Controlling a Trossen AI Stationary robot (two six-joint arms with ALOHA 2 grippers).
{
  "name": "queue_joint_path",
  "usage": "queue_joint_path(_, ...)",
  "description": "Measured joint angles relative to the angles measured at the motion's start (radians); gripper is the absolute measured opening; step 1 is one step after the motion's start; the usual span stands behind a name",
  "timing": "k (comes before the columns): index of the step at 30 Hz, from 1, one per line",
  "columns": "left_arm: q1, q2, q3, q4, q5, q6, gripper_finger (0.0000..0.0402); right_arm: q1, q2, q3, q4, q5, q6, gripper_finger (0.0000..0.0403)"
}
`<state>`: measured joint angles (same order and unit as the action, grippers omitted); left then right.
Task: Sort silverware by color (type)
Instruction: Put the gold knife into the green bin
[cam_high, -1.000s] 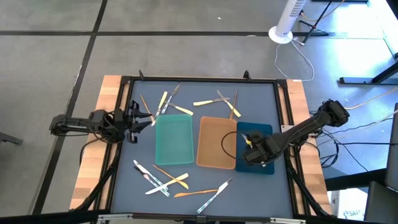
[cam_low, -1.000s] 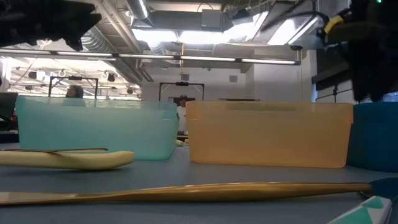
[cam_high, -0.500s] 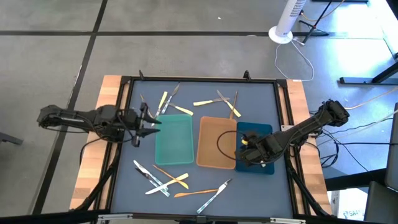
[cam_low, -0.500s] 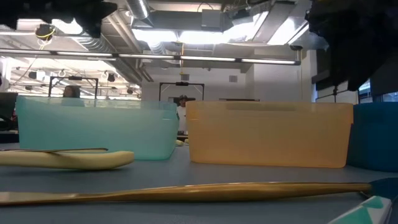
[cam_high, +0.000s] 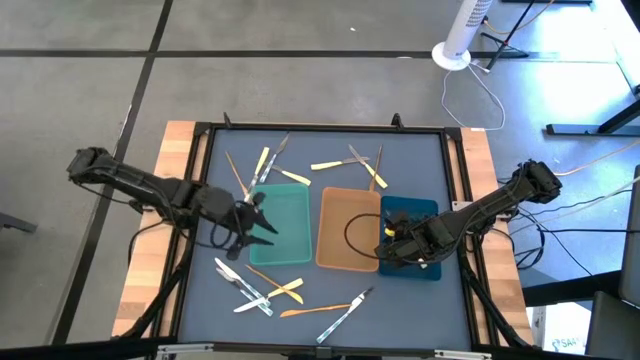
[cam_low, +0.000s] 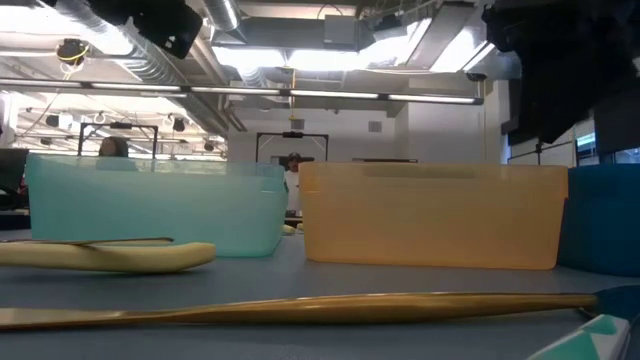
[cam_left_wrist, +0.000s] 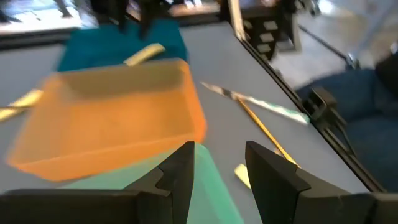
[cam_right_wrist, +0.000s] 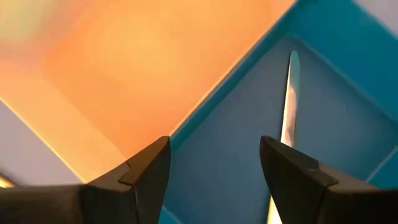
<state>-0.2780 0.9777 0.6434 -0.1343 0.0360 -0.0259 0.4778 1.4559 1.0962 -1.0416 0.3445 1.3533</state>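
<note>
Silverware lies in two loose groups on the grey-blue table: gold, silver and yellow-handled pieces at the far side (cam_high: 300, 165) and others near the front (cam_high: 262, 288). One yellow-handled knife (cam_right_wrist: 289, 99) lies flat in the dark-blue tray (cam_high: 415, 215). My left gripper (cam_high: 258, 217) hovers open over the left rim of the teal tray (cam_high: 285, 230), holding nothing. My right gripper (cam_high: 390, 242) hangs open, pointing down, above the seam between the tan tray (cam_high: 345, 205) and the dark-blue tray. Nothing is between its fingers (cam_right_wrist: 146, 171).
The three trays stand side by side mid-table: teal, tan, dark blue. In the low view a yellow handle (cam_low: 110, 257) and a long gold utensil (cam_low: 300, 305) lie in front of them. A black frame (cam_high: 320, 127) rims the table. A black cable loop (cam_high: 362, 235) hangs over the tan tray.
My left gripper has swung from the table's left edge toward the right and a little nearer, ending over the teal tray's left rim. It has tipped up from pointing down to slanting forward. It stayed open. No silverware has moved.
</note>
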Motion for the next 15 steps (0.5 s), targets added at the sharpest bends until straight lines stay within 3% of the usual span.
queue_joint_path(15,-0.271,0.308,0.069,-0.010,-0.148,-0.152,0.0137,0.000,0.000,0.000,0.002,0.119,-0.083,0.0234)
